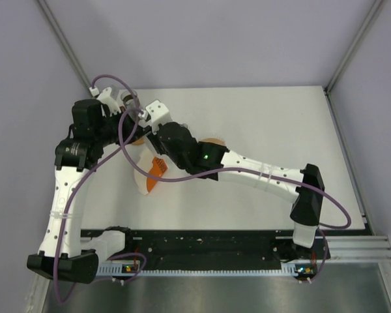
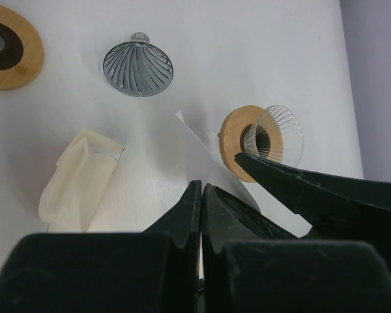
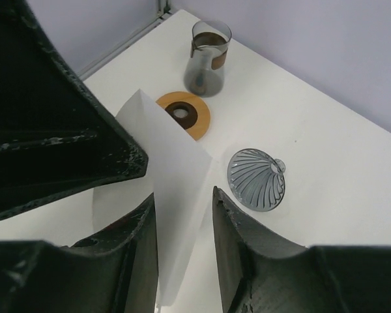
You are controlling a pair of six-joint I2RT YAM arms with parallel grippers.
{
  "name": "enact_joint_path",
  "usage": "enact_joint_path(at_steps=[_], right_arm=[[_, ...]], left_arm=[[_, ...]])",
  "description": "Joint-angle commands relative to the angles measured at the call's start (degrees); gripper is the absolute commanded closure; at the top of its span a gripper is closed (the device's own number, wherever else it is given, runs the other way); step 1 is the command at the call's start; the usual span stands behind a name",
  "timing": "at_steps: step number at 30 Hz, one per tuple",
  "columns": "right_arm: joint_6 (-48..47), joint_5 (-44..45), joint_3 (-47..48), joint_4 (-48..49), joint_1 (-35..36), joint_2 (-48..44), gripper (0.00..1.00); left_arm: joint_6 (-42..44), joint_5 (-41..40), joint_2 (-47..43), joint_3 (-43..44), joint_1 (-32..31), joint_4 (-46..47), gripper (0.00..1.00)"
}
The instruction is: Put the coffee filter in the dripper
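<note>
A white paper coffee filter (image 2: 205, 156) is pinched at its lower edge in my left gripper (image 2: 202, 186), which is shut on it and holds it above the table. In the right wrist view the filter (image 3: 173, 176) stands between the fingers of my open right gripper (image 3: 182, 202), whose jaws are spread on either side of it. A grey ribbed glass dripper cone (image 3: 257, 179) lies on the table beyond; it also shows in the left wrist view (image 2: 138, 65). A clear dripper with a wooden collar (image 2: 260, 137) lies on its side behind the filter.
A glass carafe (image 3: 208, 55) stands at the far corner, with a wooden ring (image 3: 182, 114) in front of it. A cream stack of filters (image 2: 78, 182) lies on the table. An orange and white packet (image 1: 150, 176) lies under the crossed arms.
</note>
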Motion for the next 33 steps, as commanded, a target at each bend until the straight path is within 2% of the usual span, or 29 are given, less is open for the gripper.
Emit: enact_joint_path(at_steps=[1,2,7,10,15,17,21,27,33], right_arm=[[0.1,-0.2,3.2,2.0,-2.3,0.8,0.66],[0.2,-1.6,3.3,2.0,-2.7,0.8,0.69],[1.8,-6.7,5.2,-2.4,-4.3,0.3,1.00],[1.7,-7.6,6.3,-6.1,-5.0,-1.3,1.00],[2.7,-10.3,12.1,-20.5,-7.2,-2.6,1.00],[4.3,-12.6,14.9,-28.5,-9.1,-3.6,1.00],[8.0,-21.6,16.5,-39.7,-14.3,-6.3,1.00],[8.7,-24.8,13.2,-50.0,-19.6,-9.8,1.00],[8.0,-32.7,10.0,-51.0,-25.6,-9.8,1.00]], left_arm=[[-0.2,2.1,-1.4,0.3,0.1,2.4,1.00],[-0.1,2.2,-1.4,0.2,0.1,2.5,1.00],[2.7,0.1,-1.5,0.0,0.1,3.2,1.00],[6.3,-1.9,-1.2,0.3,0.0,4.0,1.00],[9.2,2.2,-0.6,1.8,-0.8,5.2,0.60],[9.2,4.6,0.1,2.8,-0.9,6.0,0.50],[8.2,8.9,1.4,5.1,-1.6,7.4,0.38],[4.4,7.8,4.1,3.1,-5.6,11.4,0.37],[3.5,3.3,8.0,3.3,-13.4,13.5,0.37]])
